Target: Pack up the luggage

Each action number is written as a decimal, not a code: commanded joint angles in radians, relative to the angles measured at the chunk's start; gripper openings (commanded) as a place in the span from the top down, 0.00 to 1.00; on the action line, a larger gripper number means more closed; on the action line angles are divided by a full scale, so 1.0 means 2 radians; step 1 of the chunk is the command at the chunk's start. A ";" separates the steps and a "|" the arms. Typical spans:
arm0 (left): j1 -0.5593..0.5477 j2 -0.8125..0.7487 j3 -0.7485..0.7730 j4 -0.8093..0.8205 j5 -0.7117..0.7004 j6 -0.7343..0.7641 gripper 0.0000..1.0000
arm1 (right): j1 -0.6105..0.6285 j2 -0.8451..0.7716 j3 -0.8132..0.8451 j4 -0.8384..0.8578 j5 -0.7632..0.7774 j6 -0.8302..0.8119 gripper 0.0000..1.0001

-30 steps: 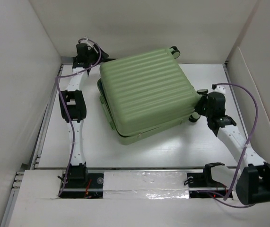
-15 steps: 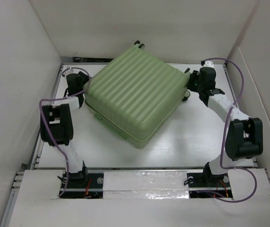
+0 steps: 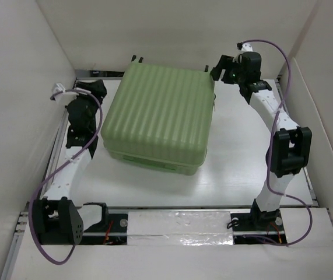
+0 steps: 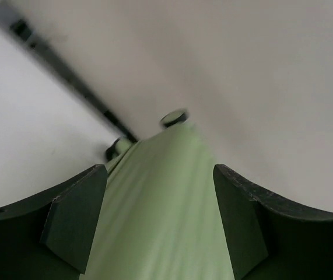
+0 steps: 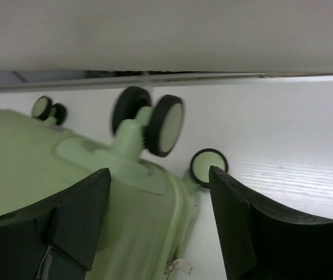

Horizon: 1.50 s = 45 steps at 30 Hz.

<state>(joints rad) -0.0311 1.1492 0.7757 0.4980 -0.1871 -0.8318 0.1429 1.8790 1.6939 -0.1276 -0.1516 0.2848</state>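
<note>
Lying flat and closed, the luggage [image 3: 157,116] looks squared up for opening. Left gripper [image 4: 159,170] at its side and right gripper [image 5: 159,172] by the wheels [image 5: 165,124] both gape, holding nothing.

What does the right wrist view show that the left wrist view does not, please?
Only the right wrist view: a close black-and-pale-green twin caster wheel on its moulded mount on the large light green hard-shell suitcase, and another small wheel beside it. Only the left wrist view: a long stretch of the shell running away to two blurred far wheels. Both: that suitcase, the white table, the pale wall, and an open gripper holding nothing: right gripper, left gripper.
</note>
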 commanded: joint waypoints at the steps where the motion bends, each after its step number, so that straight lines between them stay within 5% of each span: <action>1: -0.005 -0.027 0.097 -0.010 -0.002 0.034 0.29 | 0.021 -0.034 0.016 -0.013 -0.088 0.014 0.23; 3: -0.024 -0.038 0.141 -0.011 0.000 0.067 0.32 | 0.013 -0.081 -0.032 0.011 -0.101 0.021 0.18; 6: -0.063 -0.060 0.167 0.005 0.052 0.090 0.63 | 0.001 -0.168 -0.142 0.071 -0.110 0.035 0.17; 7: -0.069 -0.065 0.165 0.015 0.083 0.089 0.83 | -0.005 -0.192 -0.171 0.087 -0.115 0.037 0.18; 8: -0.073 -0.067 0.149 0.052 0.179 0.070 0.92 | -0.005 -0.242 -0.235 0.113 -0.124 0.038 0.28; 10: -0.096 -0.065 0.125 0.097 0.251 0.049 1.00 | -0.005 -0.293 -0.306 0.155 -0.136 0.042 0.45; 11: -0.151 -0.063 0.115 0.101 0.259 0.058 1.00 | -0.005 -0.318 -0.340 0.176 -0.141 0.055 0.74; 13: -0.225 -0.061 0.107 0.077 0.216 0.127 1.00 | -0.009 -0.383 -0.427 0.225 -0.182 0.059 0.97; 17: -0.391 -0.061 0.102 0.057 0.134 0.201 1.00 | -0.009 -0.478 -0.528 0.232 -0.224 0.043 1.00; 18: -0.468 -0.064 0.078 0.062 0.089 0.215 1.00 | -0.009 -0.494 -0.545 0.229 -0.229 0.044 1.00; 22: -0.631 -0.069 0.013 0.046 -0.102 0.284 1.00 | -0.009 -0.557 -0.613 0.219 -0.252 0.036 1.00; 25: -0.647 -0.116 -0.072 0.031 -0.141 0.203 1.00 | -0.009 -0.586 -0.682 0.281 -0.262 0.066 1.00; 27: -0.647 -0.162 -0.133 -0.015 -0.172 0.113 0.98 | -0.009 -0.583 -0.724 0.344 -0.262 0.091 0.86; 34: -0.647 -0.285 -0.271 -0.129 -0.220 -0.091 0.59 | 0.004 -0.516 -0.733 0.393 -0.283 0.082 0.70; 40: -0.604 -0.278 -0.303 -0.149 -0.216 -0.149 0.50 | 0.030 -0.469 -0.743 0.419 -0.246 0.053 0.65; 45: -0.551 -0.246 -0.310 -0.102 -0.161 -0.124 0.39 | 0.047 -0.403 -0.723 0.449 -0.248 0.049 0.64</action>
<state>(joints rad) -1.1683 0.6441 0.1684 0.2241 -0.5594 -1.0618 0.2207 1.0367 0.2157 0.6468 -0.6613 0.4110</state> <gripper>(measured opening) 0.603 0.363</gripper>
